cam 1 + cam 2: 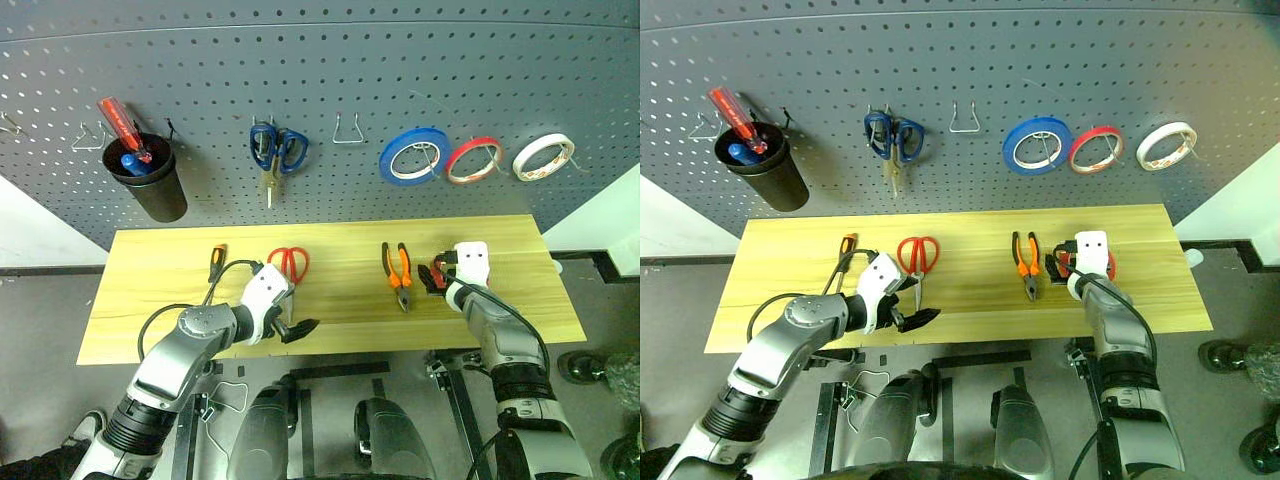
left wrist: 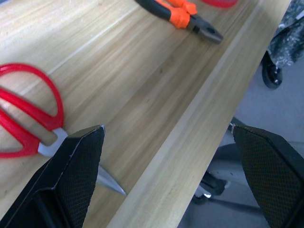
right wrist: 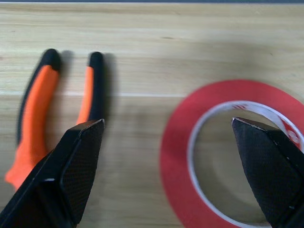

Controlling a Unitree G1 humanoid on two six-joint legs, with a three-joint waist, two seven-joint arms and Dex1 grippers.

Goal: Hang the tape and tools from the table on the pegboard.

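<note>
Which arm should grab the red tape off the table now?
Right. The right gripper hangs over the red tape with jaws open; the left gripper is by the red scissors.

- The tabletop (image 1: 180,300) is light yellowish wood, smooth, with fine visible grain and a soft sheen.
- The pegboard (image 1: 350,60) looks like matt dark grey sheet, with thin bare metal wire hooks (image 1: 347,130).
- The red scissors (image 2: 28,114) have glossy plastic handles and steel blades.
- The pliers (image 3: 38,118) carry matt orange-and-black rubbery grips.
- The red tape (image 3: 228,156) is smooth and slightly shiny.
- Pincer fingers (image 2: 76,175) are black with a finely knurled texture.
</note>
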